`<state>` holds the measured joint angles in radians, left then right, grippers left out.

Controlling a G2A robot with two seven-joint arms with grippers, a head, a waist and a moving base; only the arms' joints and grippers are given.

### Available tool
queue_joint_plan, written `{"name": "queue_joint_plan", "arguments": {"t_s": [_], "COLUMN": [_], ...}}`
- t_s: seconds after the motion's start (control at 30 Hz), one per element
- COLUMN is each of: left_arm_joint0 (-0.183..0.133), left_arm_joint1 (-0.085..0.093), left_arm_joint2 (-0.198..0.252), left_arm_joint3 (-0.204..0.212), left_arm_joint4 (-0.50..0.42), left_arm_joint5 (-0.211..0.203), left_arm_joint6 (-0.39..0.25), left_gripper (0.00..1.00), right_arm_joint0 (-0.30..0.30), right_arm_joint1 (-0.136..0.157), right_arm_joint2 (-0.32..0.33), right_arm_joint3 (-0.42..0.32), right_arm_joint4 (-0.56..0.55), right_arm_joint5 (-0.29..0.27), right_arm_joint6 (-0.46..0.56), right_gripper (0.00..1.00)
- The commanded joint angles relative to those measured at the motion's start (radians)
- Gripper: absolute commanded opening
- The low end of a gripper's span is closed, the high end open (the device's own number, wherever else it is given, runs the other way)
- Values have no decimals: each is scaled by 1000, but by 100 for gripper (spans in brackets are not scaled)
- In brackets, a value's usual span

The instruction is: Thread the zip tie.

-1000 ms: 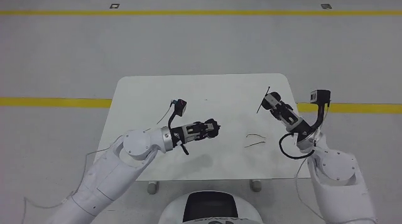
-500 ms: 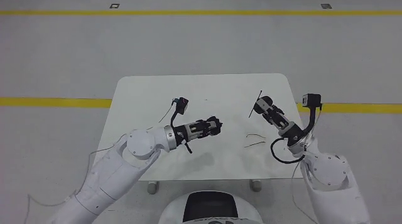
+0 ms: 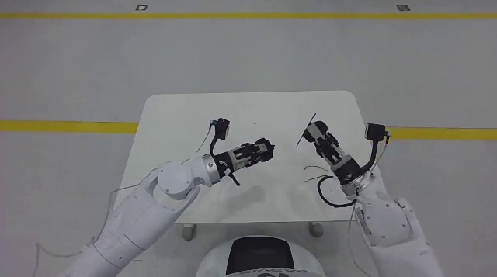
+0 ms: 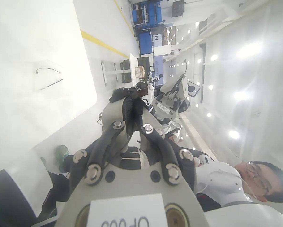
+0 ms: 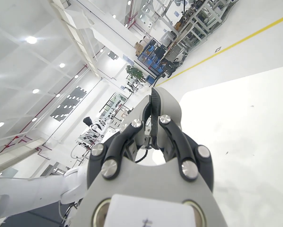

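Note:
Over the right half of the white table [image 3: 194,122], my right gripper [image 3: 313,132] is shut on a thin black zip tie [image 3: 305,129]. The tie's free end points up and away towards the far edge. In the right wrist view the ribbed black strip [image 5: 154,112] runs between the closed fingers of my right gripper [image 5: 153,95]. My left gripper [image 3: 265,150] hovers near the table's middle, a short gap to the left of the right one. It is shut [image 4: 129,95], its tips dark, and I cannot tell whether anything is pinched there.
Two loose black zip ties [image 3: 314,173] lie on the table near its front right, below the right gripper. They also appear in the left wrist view [image 4: 49,69]. A person sits beyond the table's near edge.
The right gripper has carried the zip tie leftward, closing much of the gap to the left gripper. The left gripper has shifted slightly towards the far side.

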<state>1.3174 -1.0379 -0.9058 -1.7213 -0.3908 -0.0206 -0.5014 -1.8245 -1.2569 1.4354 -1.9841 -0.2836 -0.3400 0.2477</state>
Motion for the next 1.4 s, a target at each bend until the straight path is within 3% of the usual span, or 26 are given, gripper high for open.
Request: {"name": "queue_joint_plan", "arguments": {"t_s": [0.0,0.47,1.0,1.37], "left_arm_joint0": [3,54,114,157], "left_arm_joint1": [1,12,24,37], "left_arm_joint2": [-5,-47,-100,-149], "left_arm_joint3": [-8,-50,-96,-125], "left_arm_joint4": [6,35,48,37], "left_arm_joint5": [3,-2,0,1], "left_arm_joint6": [0,14,17,-23], "left_gripper": [0,0,0,0], "right_arm_joint0": [0,48,132,202], "right_arm_joint1": [6,80,184,230], "right_arm_joint2": [-21,-182,-356,-472], "right_arm_joint3": [3,60,112,154], "right_arm_joint4": [-28,-238,-323,-385], "right_arm_joint5": [0,0,0,0], "right_arm_joint6": [-37,-333,-580,-728], "right_gripper": [0,0,0,0]}}
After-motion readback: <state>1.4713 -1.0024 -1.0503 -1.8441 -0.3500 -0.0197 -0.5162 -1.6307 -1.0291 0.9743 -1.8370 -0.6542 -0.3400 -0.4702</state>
